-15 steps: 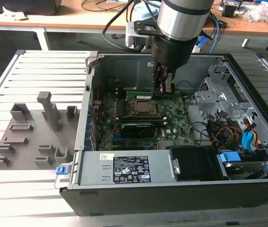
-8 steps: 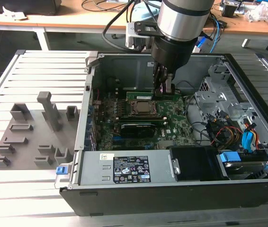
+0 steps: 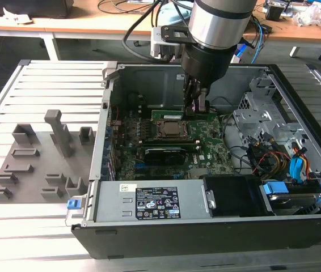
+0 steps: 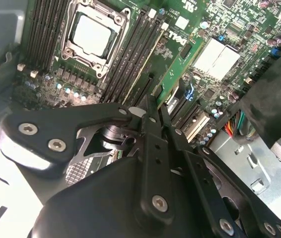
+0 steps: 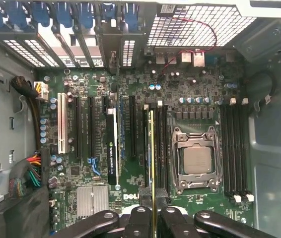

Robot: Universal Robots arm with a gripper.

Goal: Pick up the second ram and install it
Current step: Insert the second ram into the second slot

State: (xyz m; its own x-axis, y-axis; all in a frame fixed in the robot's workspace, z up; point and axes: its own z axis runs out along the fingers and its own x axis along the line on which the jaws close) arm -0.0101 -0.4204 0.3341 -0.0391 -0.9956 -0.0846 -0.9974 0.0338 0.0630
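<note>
- Seating the second ram [image 5: 152,148] is the step in hand: the end effector [image 5: 152,210] hangs low inside the open computer case [image 3: 296,226], its fingers pressed onto the stick's near end, so it pinches the stick edge-on.
- In the first wrist view the stick runs as a thin yellow-green line along a memory slot [image 5: 159,148] just beside the CPU socket [image 5: 196,159], on the side toward the black-shrouded card [image 5: 111,148]. I cannot tell whether it is already down in the slot or just above it.
- In the second wrist view the green board [image 4: 180,69] shows past the fingertips [image 4: 153,106], slanting over the slots next to the socket.
- To do this well, I judge the stick should stay parallel to the slot along its whole length, with its far end no higher than the held end.
- Pressure should go straight down into the motherboard [image 3: 211,144], not sideways, or the thin board may bend or ride onto the neighbouring slot.
- The latches at the slot ends are too small to read, so their state is uncertain.
- In the exterior view the grey fixture plate [image 3: 36,164] lies on the table [image 3: 13,226] beside the case.
</note>
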